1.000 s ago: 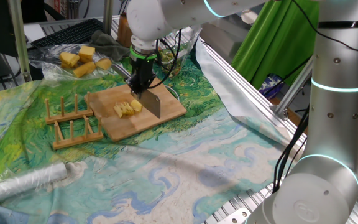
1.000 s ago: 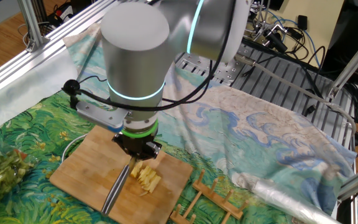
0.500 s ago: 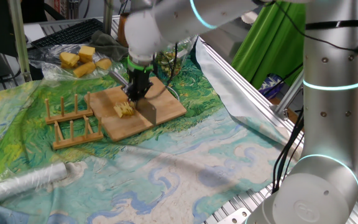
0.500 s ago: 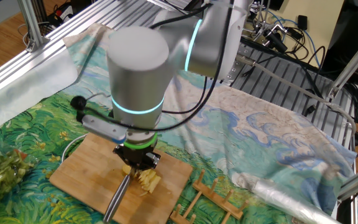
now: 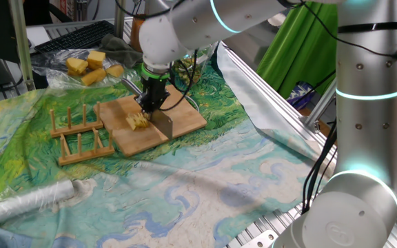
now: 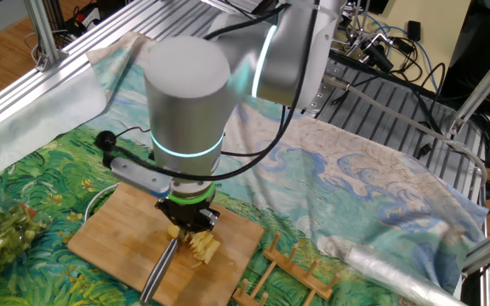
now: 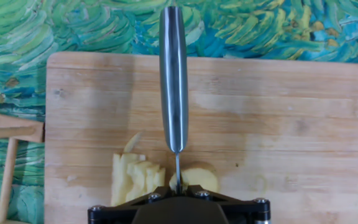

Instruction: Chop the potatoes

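Note:
A wooden board (image 5: 188, 121) (image 6: 109, 231) (image 7: 278, 124) lies on the painted cloth. On it are the potatoes (image 5: 138, 122) (image 6: 202, 247): a cluster of thin pale slices (image 7: 132, 177) and, to their right, an uncut half-round piece (image 7: 201, 176). My gripper (image 5: 151, 103) (image 6: 187, 223) (image 7: 176, 190) is shut on a steel knife (image 5: 165, 124) (image 6: 158, 270) (image 7: 173, 81). The knife is down on the board, and its blade stands between the slices and the uncut piece. In the hand view the gripper body hides the near edge of the potatoes.
Larger deep-yellow chunks (image 5: 92, 65) lie at the back left on plastic. A wooden rack (image 5: 78, 134) (image 6: 287, 272) (image 7: 5, 149) stands beside the board. A foil roll (image 5: 26, 203) (image 6: 390, 263) lies on the cloth. Green scraps (image 6: 2, 229) sit near the board.
Over the last second the gripper lowered the knife. Over the last half second it moved only slightly.

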### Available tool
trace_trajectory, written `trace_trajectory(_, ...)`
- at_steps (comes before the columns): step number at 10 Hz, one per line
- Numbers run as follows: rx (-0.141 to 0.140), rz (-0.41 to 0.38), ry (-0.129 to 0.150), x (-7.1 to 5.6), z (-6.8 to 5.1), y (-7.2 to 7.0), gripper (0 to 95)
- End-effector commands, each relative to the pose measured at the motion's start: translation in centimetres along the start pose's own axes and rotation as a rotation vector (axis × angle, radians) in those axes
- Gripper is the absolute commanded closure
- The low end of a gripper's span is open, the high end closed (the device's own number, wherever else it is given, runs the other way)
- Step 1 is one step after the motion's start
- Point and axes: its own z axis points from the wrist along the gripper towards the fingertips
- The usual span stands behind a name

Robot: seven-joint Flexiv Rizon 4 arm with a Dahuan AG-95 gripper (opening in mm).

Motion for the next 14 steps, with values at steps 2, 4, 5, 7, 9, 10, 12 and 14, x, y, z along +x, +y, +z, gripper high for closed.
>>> trace_trajectory(2,-0.004,0.009,0.002,0.4,-1.5,0.0,95.0)
trace_trajectory(4,-0.007,0.009,0.0,0.4,-2.6,-0.3,95.0)
trace_trajectory(5,-0.008,0.006,-0.003,0.4,-3.3,-0.6,95.0)
trace_trajectory(7,-0.003,-0.011,-0.012,0.2,-4.0,-1.1,95.0)
trace_trajectory(9,0.0,-0.014,-0.019,0.2,-4.2,-1.2,95.0)
trace_trajectory(10,0.005,-0.018,-0.017,0.2,-4.2,-1.2,95.0)
trace_trajectory(12,0.006,-0.027,-0.016,0.0,-3.6,-1.3,95.0)
trace_trajectory(14,-0.003,-0.034,-0.025,-0.3,-1.5,-1.3,95.0)
